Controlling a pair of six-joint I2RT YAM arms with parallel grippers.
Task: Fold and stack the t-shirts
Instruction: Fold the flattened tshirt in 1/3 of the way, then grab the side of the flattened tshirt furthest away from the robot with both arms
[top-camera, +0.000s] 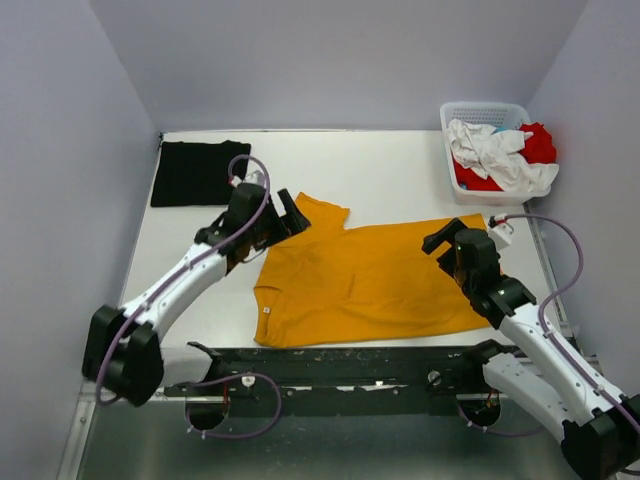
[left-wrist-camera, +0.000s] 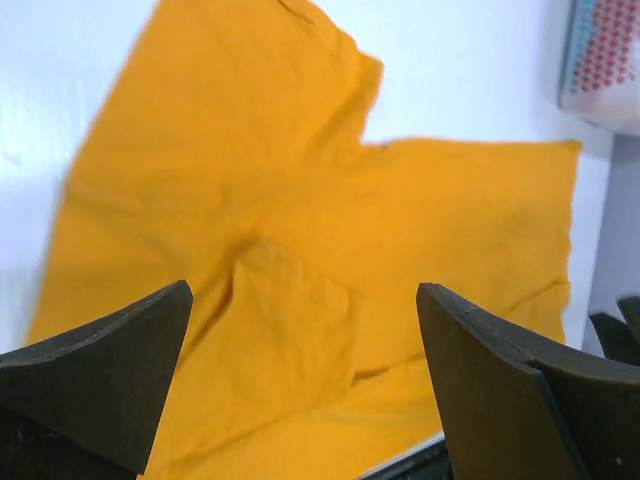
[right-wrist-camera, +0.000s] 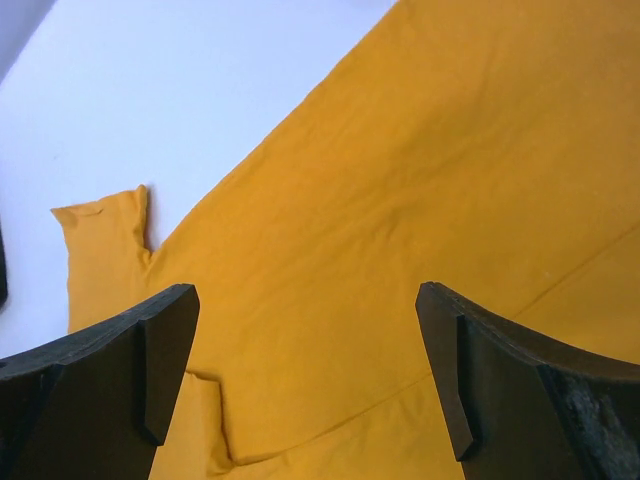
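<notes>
- Top external view shows a white table (top-camera: 400, 160), with bare room on the far side of the mustard shirt (top-camera: 370, 285) and a bare strip to its left.
- The mustard shirt lies spread flat in the middle. Its near edge runs along the table's near edge, and one sleeve sticks out on the far side.
- A white basket (top-camera: 447, 150) sits at the far right of the mustard shirt, close to it, with a white shirt (top-camera: 495, 155) and a red shirt (top-camera: 540, 145) inside.
- A black shirt (top-camera: 195, 172) lies folded at the far left of the mustard shirt, not touching it.
- The left gripper (top-camera: 290, 215) is by that far sleeve, jaws wide apart, holding nothing.
- The right gripper (top-camera: 448, 235) is over the mustard shirt's right edge, jaws wide apart, holding nothing.
</notes>
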